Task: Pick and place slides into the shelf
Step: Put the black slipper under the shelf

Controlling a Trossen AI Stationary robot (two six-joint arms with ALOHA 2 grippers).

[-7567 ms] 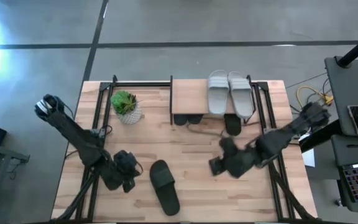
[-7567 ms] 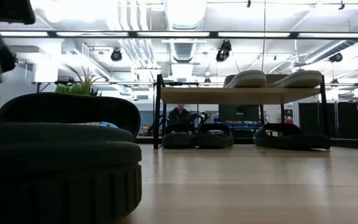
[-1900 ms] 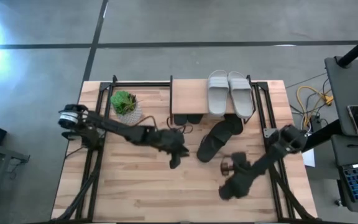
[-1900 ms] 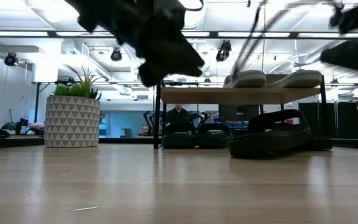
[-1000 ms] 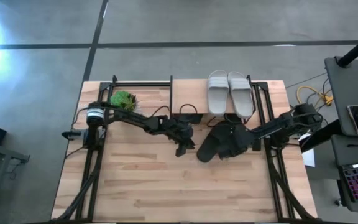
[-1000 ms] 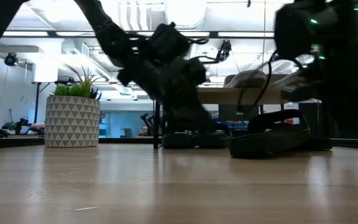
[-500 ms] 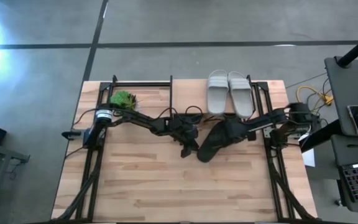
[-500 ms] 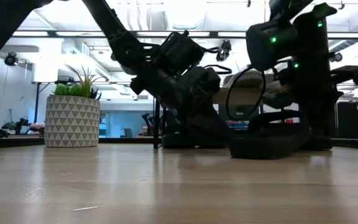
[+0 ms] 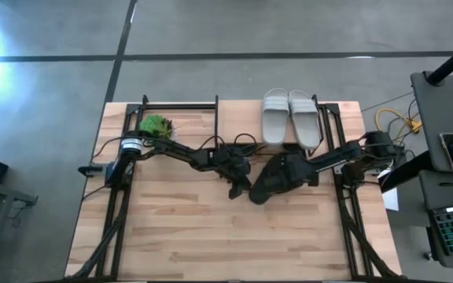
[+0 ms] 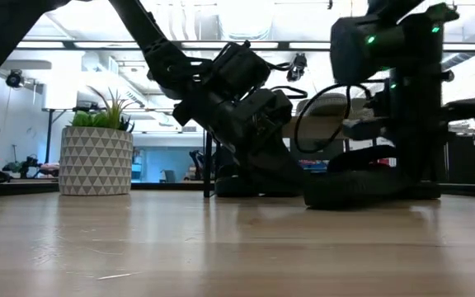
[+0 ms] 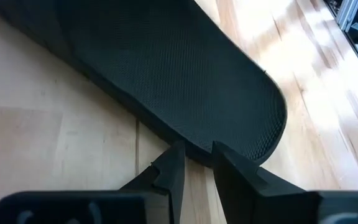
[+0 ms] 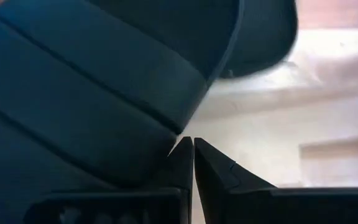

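One black slide lies flat and slantwise on the table just in front of the shelf. Two light grey slides rest on the shelf's plank top. My left gripper reaches in from the table's left, low at the slide's near-left end, its fingers a narrow gap apart with nothing between them. My right gripper stands steeply over the slide's strap end, fingers shut. The left arm hides most of the space under the shelf. My left gripper has both fingertips against the slide's side rim, close to its rounded end. It comes slanting down from the table's left, and the slide lies sole-down on the wood. My right gripper has its shut fingertips beside the edge of the slide's wide strap, pointing steeply down. I cannot tell whether they touch it.
A small plant in a patterned white pot stands at the far left, beside the shelf. Black frame rails run along both table sides. The near half of the tabletop is bare wood.
My left gripper has moved far toward the table's right and a little down, reaching the slide's near-left end. My right gripper has come well down and toward the shelf, to the slide. The black slide has moved from the near part of the table to just in front of the shelf.
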